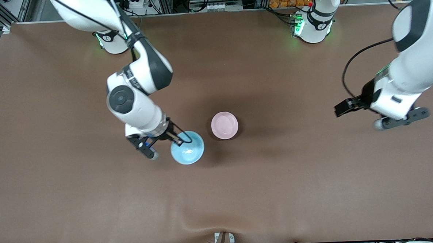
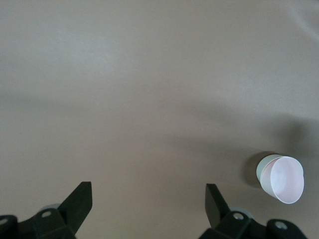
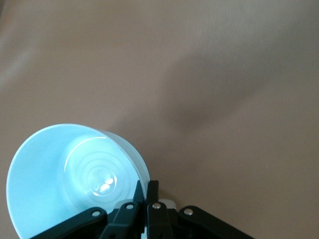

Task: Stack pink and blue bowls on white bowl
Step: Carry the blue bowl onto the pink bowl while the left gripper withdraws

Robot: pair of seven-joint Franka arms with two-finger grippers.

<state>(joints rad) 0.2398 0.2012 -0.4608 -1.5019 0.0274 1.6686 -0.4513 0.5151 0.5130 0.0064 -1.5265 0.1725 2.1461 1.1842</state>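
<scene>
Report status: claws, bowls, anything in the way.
Right claw shut on blue bowl rim. Left claw open, moving over bare table. Pink bowl nested in white bowl. Nothing in the way.

The blue bowl [image 1: 187,147] is light sky-blue, plain inside and out, with a pale glossy centre. The pink bowl [image 1: 224,125] is pale pink and unpatterned, sitting in a white bowl [image 2: 260,168] whose rim shows beneath it. The table [image 1: 278,188] is flat matte brown; both arms are white with black joints and black grippers.
</scene>
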